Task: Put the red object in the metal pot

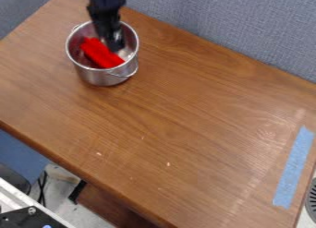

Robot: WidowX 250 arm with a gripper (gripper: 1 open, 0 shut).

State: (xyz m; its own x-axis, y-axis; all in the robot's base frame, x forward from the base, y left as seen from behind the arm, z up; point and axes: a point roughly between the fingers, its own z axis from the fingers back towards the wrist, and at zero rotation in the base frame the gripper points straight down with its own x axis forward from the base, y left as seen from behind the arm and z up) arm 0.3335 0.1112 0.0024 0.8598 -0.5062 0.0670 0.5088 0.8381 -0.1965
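Reaching down from the top edge of the view, the gripper (106,30) hangs over the far-left part of the wooden table (186,112), its dark fingers pointing down into the mouth of the metal pot (103,67). Its two fingers blur into one dark shape with no gap to be seen, so whether it is open cannot be told; it holds nothing that can be seen. The fingertips sit at about the level of the pot's rim or just inside it; whether they touch anything cannot be told.

Inside the pot lies the red object (99,54), resting on the bottom and leaning toward the left wall. It sits directly below and slightly nearer than the fingertips, partly hidden by them at its far end. Whether the fingers touch the red piece or hang just above it cannot be told.

The pot stands upright on the table's far-left area, close to the far edge, with its small handle on the near side. Well apart from it, along the right edge of the table, runs a strip of blue tape (294,167). Behind the table stands a grey-blue wall (235,24).
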